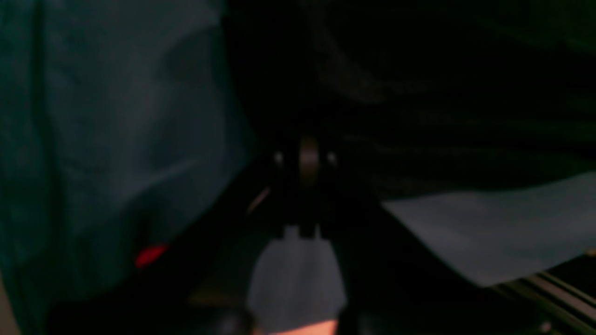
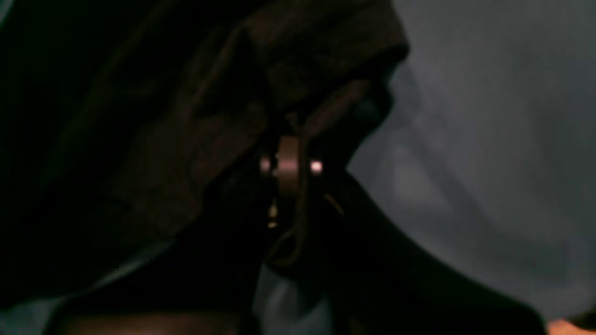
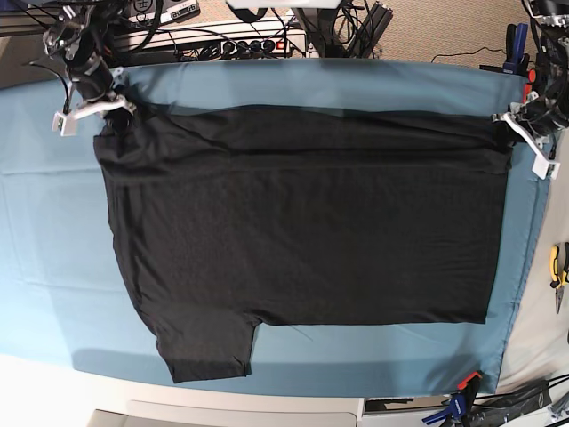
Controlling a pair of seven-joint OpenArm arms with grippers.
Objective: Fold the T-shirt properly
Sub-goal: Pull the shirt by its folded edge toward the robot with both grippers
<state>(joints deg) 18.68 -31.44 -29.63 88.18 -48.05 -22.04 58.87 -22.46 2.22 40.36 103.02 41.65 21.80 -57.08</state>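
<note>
Base view shows the T-shirt point(image 3: 302, 231) lying flat in the middle of the frame. It is big and black, and it sits on a teal cloth point(image 3: 53, 222) that covers the desk. One short sleeve sticks out at the lower left of the frame. The top edge of the shirt is folded over into a long band that runs from the upper left to the upper right.

At the upper left of this view, the right claw point(image 3: 114, 107) sits on the shirt's corner. In the right wrist view the right claw point(image 2: 289, 153) is clenched, with dark, bunched shirt cloth point(image 2: 186, 116) pinched between its tips.

At the upper right of the base view, the left claw point(image 3: 514, 129) meets the other end of the folded band. In the left wrist view the left claw point(image 1: 305, 153) looks pinched together right at the dark shirt edge point(image 1: 442, 93), but the picture is dark and blurry, so I cannot tell if it has the cloth or how tight it is. Teal cloth point(image 1: 102, 139) fills the left side of that view.

Past the cloth, wires and a power strip point(image 3: 222, 40) lie along the top of the base view. Yellow pliers point(image 3: 558, 267) lie at the right edge. Small clamps point(image 3: 458, 400) sit at the lower right.
</note>
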